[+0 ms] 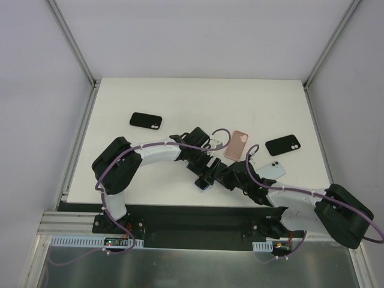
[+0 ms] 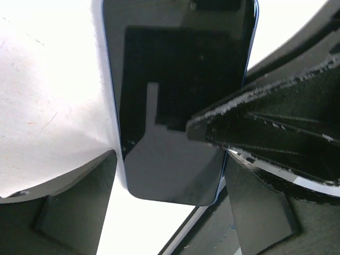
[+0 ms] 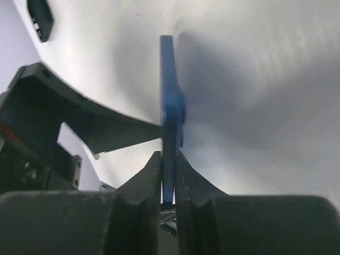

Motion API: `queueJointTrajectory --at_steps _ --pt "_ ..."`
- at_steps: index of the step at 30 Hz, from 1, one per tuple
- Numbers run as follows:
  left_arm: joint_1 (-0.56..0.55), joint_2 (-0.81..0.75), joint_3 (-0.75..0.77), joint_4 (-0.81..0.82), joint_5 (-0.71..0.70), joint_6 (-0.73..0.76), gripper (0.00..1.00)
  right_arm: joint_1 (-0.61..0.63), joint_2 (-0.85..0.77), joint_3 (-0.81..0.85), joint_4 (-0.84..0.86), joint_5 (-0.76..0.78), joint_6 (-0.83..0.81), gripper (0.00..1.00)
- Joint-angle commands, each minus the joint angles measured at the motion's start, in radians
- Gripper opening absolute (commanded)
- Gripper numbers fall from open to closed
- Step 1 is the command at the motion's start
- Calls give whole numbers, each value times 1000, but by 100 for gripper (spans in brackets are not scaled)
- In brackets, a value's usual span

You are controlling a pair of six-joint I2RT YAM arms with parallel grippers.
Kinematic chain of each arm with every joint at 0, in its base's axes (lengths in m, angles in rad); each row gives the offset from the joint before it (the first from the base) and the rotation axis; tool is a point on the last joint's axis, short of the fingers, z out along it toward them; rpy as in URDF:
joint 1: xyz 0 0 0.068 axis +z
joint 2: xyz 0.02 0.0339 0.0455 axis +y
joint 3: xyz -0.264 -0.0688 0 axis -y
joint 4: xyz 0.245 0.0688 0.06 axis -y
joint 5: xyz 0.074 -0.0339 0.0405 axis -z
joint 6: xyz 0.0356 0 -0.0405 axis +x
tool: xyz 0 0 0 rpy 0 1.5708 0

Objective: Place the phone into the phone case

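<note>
Blue phone [image 3: 169, 106] is held tilted near the pink case [image 1: 237, 144], right gripper [image 3: 168, 162] pinching its faces, left gripper [image 2: 170, 154] straddling it, contact unclear; regrasp is proceeding, next move needing alignment over case.

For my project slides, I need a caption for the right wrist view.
Right gripper pinching the blue phone, seen edge-on, over the white table.
</note>
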Motion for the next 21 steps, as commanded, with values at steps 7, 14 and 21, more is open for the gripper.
queueJointTrajectory --at_steps 7,14,21 --pt "9 -110 47 -5 -16 -17 99 2 -341 57 -422 263 -242 1" --pt "12 -15 295 -152 -221 -3 83 -26 -649 258 -929 496 -440 1" --pt "12 277 684 -245 -468 -74 75 -26 -803 398 -1210 560 -506 1"
